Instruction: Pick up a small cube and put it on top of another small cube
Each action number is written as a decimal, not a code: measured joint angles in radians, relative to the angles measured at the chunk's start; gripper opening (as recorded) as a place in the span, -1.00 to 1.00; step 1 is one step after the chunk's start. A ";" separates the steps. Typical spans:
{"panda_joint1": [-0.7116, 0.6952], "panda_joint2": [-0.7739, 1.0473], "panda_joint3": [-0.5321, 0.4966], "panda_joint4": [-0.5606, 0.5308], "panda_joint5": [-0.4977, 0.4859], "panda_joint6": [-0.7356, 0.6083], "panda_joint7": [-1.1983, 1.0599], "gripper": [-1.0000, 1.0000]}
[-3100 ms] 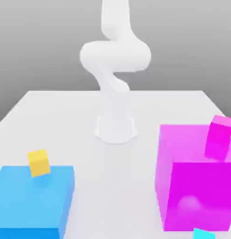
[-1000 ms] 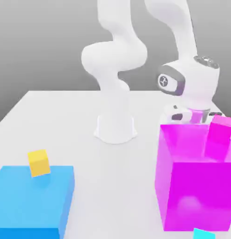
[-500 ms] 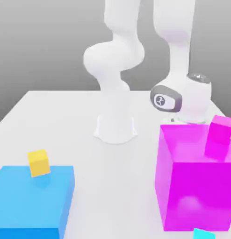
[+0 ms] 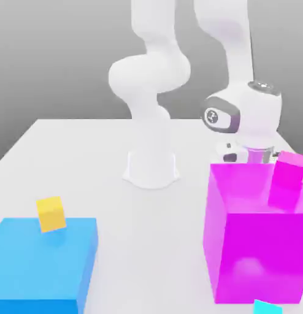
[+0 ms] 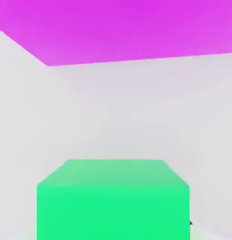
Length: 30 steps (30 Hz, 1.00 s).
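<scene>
Pick-up stage. The hand (image 4: 254, 154) was clenched on the green cube (image 5: 113, 211); the next move called for raising it clear of the magenta block (image 4: 264, 254), then toward the cyan cube (image 4: 267, 308).

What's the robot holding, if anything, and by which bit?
The small green cube, seemingly by two opposite sides; exactly where the grip touches can't be told.

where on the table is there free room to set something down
Open table lies between the blue block and the magenta block, reaching back to the arm's base. Crowded: behind the magenta block, where the gripper works, and in front, by the cyan cube.
</scene>
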 joint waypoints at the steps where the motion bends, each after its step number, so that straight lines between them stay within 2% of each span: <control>1: 0.002 -0.027 -0.003 -0.004 0.007 -0.021 -0.002 -1.00; 3: -0.017 -0.043 -0.012 0.022 -0.004 -0.071 0.025 -1.00; 11: -0.035 0.000 0.032 0.055 -0.229 -0.401 0.215 -1.00; 30: 0.049 0.110 0.073 0.137 -0.707 -1.271 0.600 -1.00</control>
